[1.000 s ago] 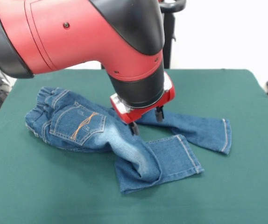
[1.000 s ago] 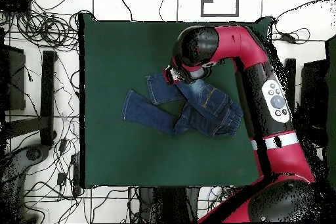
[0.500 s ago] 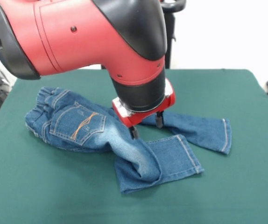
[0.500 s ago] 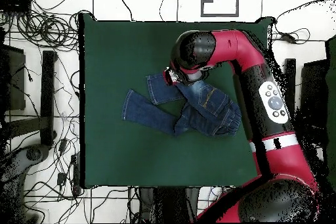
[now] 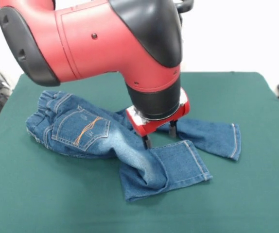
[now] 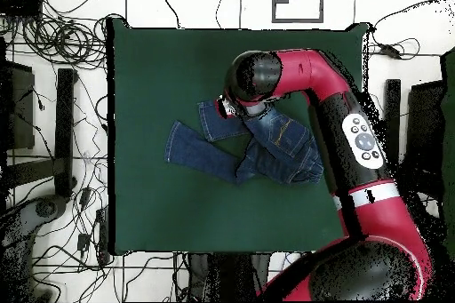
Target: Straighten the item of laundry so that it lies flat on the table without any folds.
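Open claw point(image 5: 159, 135) over crumpled jeans point(image 5: 86, 131); bare table point(image 5: 256, 194) all around.

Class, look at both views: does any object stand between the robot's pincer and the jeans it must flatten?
Nothing visible does. The pincer hangs open directly over the jeans, its tips at the folded leg, with no other object on the green table near them.
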You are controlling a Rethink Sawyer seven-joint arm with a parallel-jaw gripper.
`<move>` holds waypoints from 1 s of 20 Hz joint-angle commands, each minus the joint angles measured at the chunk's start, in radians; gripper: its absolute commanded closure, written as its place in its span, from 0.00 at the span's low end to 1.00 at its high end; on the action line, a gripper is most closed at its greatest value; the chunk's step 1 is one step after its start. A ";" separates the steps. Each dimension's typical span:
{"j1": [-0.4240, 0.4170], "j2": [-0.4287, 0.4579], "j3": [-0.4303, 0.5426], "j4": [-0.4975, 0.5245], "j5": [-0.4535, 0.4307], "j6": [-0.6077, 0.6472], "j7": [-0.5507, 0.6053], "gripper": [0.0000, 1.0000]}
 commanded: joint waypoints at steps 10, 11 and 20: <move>0.121 -0.061 -0.192 0.141 0.124 -0.118 0.277 0.00; 0.126 -0.057 -0.200 0.143 0.129 -0.129 0.282 0.00; 0.162 -0.028 -0.260 0.116 0.156 -0.189 0.247 0.00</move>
